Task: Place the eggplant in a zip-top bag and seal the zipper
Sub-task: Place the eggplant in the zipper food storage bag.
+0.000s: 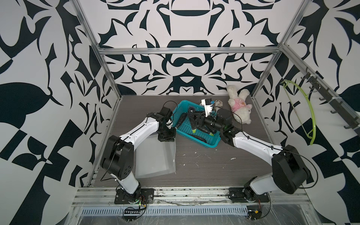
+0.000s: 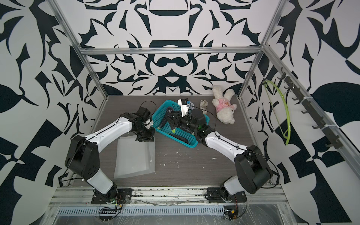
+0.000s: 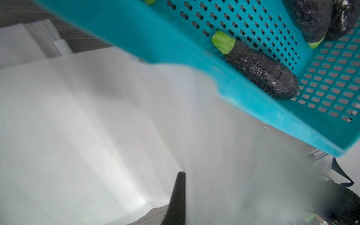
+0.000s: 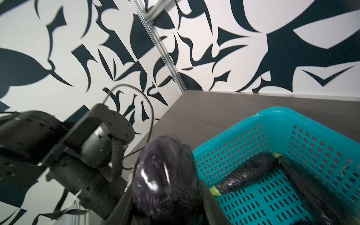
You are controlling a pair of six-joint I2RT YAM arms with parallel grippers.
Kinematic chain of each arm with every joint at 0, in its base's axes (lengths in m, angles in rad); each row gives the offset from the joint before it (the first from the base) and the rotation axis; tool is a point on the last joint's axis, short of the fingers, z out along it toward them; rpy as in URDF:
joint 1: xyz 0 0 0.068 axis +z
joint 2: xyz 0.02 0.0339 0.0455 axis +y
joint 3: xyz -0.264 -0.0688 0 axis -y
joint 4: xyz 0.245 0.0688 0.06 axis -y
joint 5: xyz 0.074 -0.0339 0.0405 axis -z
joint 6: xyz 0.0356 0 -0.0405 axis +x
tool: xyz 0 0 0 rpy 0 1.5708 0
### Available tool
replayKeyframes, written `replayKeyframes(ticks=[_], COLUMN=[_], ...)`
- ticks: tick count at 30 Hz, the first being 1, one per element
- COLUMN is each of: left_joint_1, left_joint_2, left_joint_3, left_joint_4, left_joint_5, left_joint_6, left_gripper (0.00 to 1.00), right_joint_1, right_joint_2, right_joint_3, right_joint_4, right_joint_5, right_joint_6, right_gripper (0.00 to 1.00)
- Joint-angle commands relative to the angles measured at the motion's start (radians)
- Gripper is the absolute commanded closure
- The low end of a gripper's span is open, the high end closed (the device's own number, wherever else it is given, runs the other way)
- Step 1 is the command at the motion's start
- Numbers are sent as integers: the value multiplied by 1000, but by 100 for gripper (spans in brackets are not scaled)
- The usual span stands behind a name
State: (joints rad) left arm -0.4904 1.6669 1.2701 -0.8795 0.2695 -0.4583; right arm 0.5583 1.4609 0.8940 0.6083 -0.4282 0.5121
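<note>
A clear zip-top bag (image 1: 153, 157) (image 2: 134, 157) lies flat on the table at the front left. My left gripper (image 1: 165, 139) (image 3: 184, 175) is shut on the bag's far edge, and the bag film (image 3: 97, 116) fills most of the left wrist view. Over the left part of a teal basket (image 1: 196, 141) (image 4: 272, 113), my right gripper (image 1: 191, 118) (image 4: 167, 194) is shut on a dark purple eggplant (image 4: 165, 175), whose rounded end sticks out past the fingers. More eggplants (image 3: 261, 72) with green stems lie in the basket.
The basket rim (image 3: 253, 101) stands right beside the bag's held edge. A white plush toy in pink (image 1: 240, 109) lies at the back right, with a crumpled object (image 1: 219, 103) next to it. A green hanger (image 1: 309, 109) hangs on the right wall. White crumbs dot the table.
</note>
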Motion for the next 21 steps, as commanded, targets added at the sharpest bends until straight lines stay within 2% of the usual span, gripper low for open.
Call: replayKeyframes(ticks=[1, 7, 14, 18, 21], left_joint_1=[12, 22, 32, 63, 82], left_joint_2=[24, 57, 53, 42, 26], left_joint_3=[46, 100, 120, 101, 82], left_joint_4=[-19, -67, -149, -157, -141], left_joint_5=[52, 27, -86, -95, -69], left_joint_6=[15, 6, -66, -111, -130], left_gripper=[100, 100, 100, 100, 100], right_joint_1=[29, 121, 202, 250, 273], right_joint_2=[-7, -3, 51, 96, 140], right_joint_3=[1, -16, -50, -39, -65], right_joint_4=[239, 357, 487, 534, 670], right_joint_5=[-29, -5, 9, 19, 25], right_joint_6=[77, 69, 25, -23, -18], right_gripper=[61, 61, 62, 62, 63])
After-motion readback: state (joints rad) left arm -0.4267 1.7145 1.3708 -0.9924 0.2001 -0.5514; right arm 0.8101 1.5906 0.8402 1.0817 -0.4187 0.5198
